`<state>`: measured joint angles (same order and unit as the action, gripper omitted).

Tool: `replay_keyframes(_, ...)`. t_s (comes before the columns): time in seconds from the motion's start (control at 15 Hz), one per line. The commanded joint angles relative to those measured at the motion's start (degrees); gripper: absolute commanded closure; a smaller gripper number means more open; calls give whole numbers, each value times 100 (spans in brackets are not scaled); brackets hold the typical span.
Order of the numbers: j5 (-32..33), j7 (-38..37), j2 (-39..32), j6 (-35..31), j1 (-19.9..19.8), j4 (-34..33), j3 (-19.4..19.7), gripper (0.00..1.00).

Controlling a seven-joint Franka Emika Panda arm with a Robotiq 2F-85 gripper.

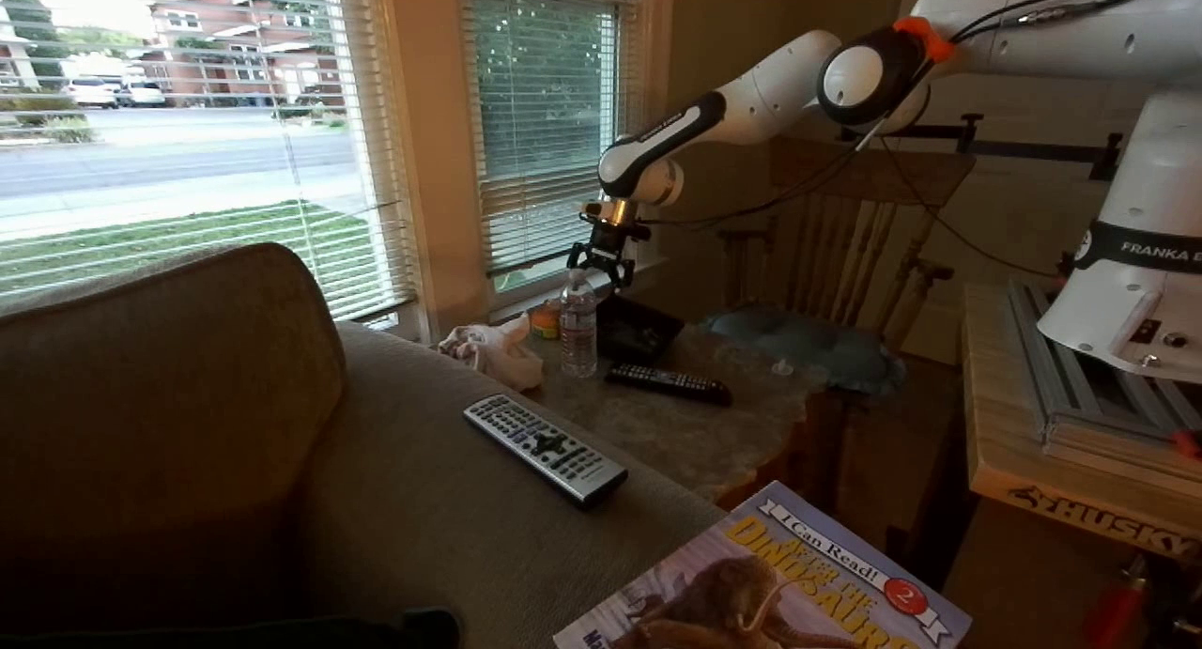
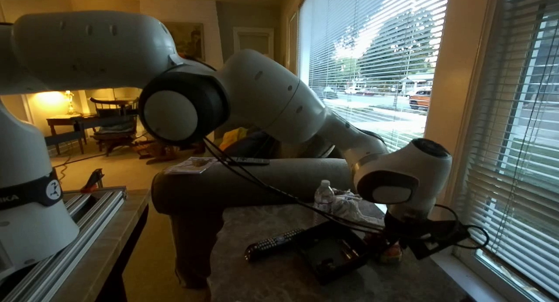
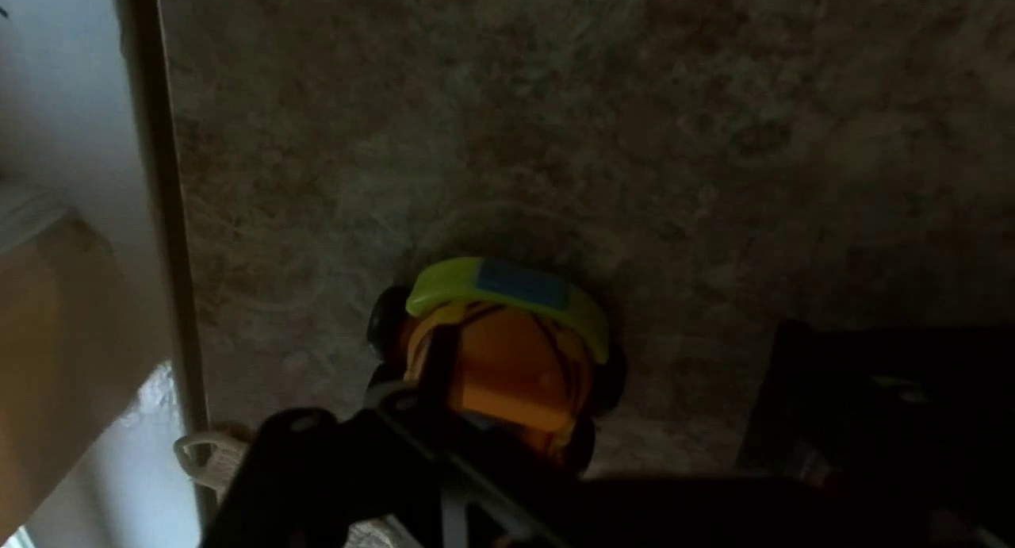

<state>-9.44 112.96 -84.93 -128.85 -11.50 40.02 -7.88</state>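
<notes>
My gripper [image 1: 599, 271] is open and empty, pointing down above the table in an exterior view. In the wrist view a dark finger overlaps the left side of an orange toy vehicle [image 3: 507, 365]. The toy has black wheels and a yellow-green bar with a blue patch. It stands on the table below the gripper and also shows in both exterior views [image 1: 545, 320] [image 2: 391, 254]. A black open tray [image 2: 332, 254] with small items inside is beside it. A clear water bottle [image 1: 578, 334] stands upright close by. The other finger merges with dark shapes in the wrist view.
A black remote [image 1: 669, 382] lies by the tray. A crumpled white bag [image 1: 498, 350] is near the bottle. A silver remote [image 1: 545, 447] and a book [image 1: 779, 583] rest on the sofa arm. The window blinds [image 2: 511, 162] are close to the wrist.
</notes>
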Motion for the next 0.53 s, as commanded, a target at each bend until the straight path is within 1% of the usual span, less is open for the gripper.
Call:
replay_keyframes(0.0, 431, -355, -114, 534, 313, -451, 277, 0)
replay_keyframes(0.2, 577, -477, -102, 581, 333, -395, 444, 0)
replay_keyframes(0.33, 626, -480, -10, 392, 277, -155, 526, 0)
replay_keyframes(0.47, 632, -485, -14, 316, 206, -100, 580, 0)
